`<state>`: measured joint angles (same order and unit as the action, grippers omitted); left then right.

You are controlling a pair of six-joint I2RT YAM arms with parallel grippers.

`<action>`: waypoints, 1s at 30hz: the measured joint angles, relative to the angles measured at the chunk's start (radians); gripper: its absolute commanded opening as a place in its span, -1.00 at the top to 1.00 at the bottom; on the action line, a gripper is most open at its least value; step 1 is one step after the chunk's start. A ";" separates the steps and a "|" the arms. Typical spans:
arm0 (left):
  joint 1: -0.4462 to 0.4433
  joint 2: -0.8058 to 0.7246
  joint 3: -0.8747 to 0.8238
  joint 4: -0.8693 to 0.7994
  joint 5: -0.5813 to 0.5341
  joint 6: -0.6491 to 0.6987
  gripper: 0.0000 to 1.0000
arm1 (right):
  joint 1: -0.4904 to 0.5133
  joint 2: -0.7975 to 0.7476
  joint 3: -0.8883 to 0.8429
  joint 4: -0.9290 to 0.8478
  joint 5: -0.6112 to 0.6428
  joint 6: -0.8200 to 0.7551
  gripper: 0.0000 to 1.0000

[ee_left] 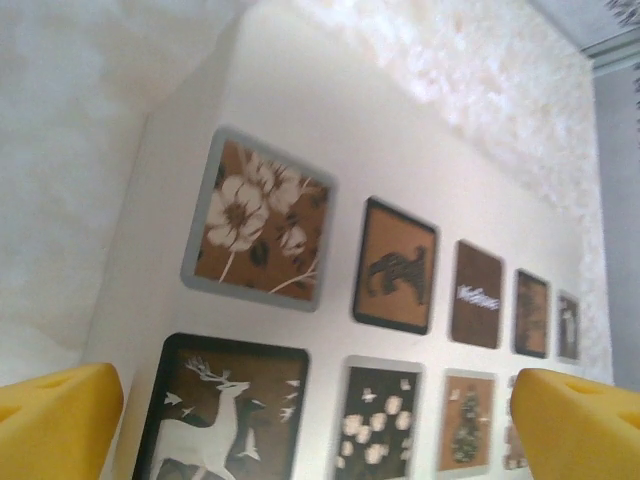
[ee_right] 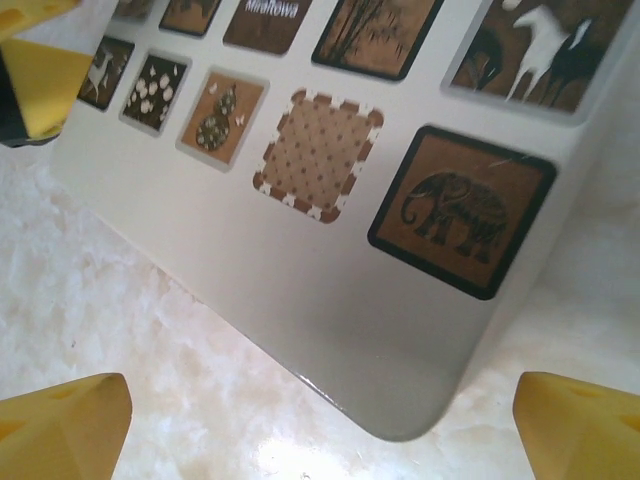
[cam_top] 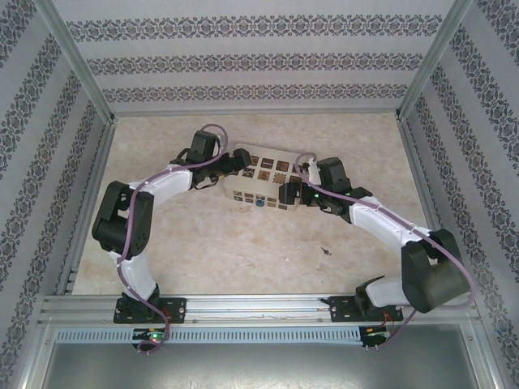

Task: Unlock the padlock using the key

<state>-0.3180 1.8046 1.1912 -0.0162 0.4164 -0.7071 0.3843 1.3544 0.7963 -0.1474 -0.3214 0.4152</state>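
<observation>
The left gripper [cam_top: 235,162] is positioned at the left end of the box [cam_top: 261,172], which is set on the table [cam_top: 203,243]. In the left wrist view, this gripper [ee_left: 318,425] is seen with its yellow fingertips [ee_left: 60,425] spread wide and nothing held between them. The patterned top of the box [ee_left: 300,130] lies ahead of them.

The padlock [cam_top: 259,203] is seen as a small blue speck at the middle of the near edge of the box. Contact with the box cannot be judged.

The right gripper [cam_top: 289,193] is placed at the near right corner of the box, near the padlock. In the right wrist view, this gripper [ee_right: 320,430] is likewise spread wide and empty, and the rounded corner of the box [ee_right: 350,340] is framed between its fingertips [ee_right: 580,430].

The key [cam_top: 325,251] is seen as a dark speck on the table, well apart from the box and on the right arm's side.
</observation>
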 measured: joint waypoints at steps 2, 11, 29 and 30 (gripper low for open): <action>0.012 -0.035 -0.004 0.000 0.001 0.002 -0.99 | 0.000 -0.032 0.022 -0.058 0.039 -0.003 -0.97; 0.037 -0.280 -0.191 0.025 -0.058 0.067 -0.99 | -0.016 -0.161 0.090 -0.396 0.183 0.025 -0.75; 0.037 -0.493 -0.367 0.074 -0.309 0.182 -0.99 | -0.175 -0.240 -0.197 -0.604 0.105 0.299 -0.11; 0.037 -0.495 -0.370 0.077 -0.314 0.184 -0.99 | -0.185 -0.240 -0.207 -0.605 0.097 0.305 -0.11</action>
<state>-0.2810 1.3098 0.8215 0.0605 0.1024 -0.5228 0.1989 1.1149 0.5896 -0.7521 -0.2241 0.7204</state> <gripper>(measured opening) 0.993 0.558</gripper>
